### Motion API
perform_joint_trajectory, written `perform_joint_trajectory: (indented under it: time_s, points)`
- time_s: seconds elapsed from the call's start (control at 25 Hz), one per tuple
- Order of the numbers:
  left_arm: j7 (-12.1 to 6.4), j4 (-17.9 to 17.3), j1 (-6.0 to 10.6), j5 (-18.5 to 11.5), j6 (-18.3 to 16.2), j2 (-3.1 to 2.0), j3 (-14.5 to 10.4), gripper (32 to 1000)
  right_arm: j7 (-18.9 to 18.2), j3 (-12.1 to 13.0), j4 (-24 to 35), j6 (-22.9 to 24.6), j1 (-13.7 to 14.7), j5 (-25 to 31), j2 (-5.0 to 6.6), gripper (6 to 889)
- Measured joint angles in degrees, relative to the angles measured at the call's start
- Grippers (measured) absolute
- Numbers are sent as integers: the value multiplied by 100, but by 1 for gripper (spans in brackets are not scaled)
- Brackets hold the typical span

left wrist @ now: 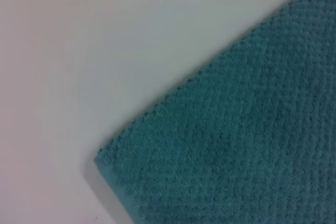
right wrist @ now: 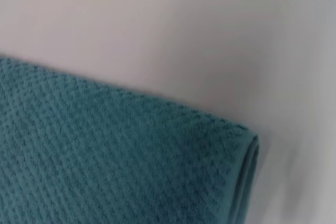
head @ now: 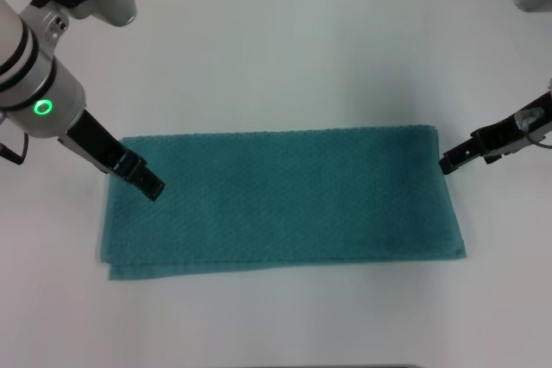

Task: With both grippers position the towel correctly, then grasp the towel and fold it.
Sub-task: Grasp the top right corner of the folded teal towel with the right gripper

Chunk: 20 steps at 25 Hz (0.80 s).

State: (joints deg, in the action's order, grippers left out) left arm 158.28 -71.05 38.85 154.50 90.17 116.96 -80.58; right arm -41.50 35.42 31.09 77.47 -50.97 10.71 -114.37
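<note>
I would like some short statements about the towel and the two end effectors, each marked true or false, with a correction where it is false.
1. The towel lies flat on the white table. True.
2. The left end effector is over the towel's far left corner. True.
3. The right end effector is at the towel's near right corner. False: it is beside the far right corner.
4. The towel is a single layer. False: a lower layer shows along its near edge.
5. One end effector holds the towel in the air. False: the whole towel lies on the table.
</note>
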Motion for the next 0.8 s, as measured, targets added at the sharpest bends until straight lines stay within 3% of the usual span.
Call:
perform_joint_trajectory:
  time_s: [0.44,0.6,0.8]
  points:
    - [68,21,-18,142,-5,-16,64,876,-8,28,-96,-181,-62,1,-73,845]
    - [129,4,-112,415,27,-34,103,876,-9,75,-196,-253,-63,1,-75,843]
    - [91,-8,-212,476,80,-55,197,877,-16,79,-235,-269,-63,1,-76,841]
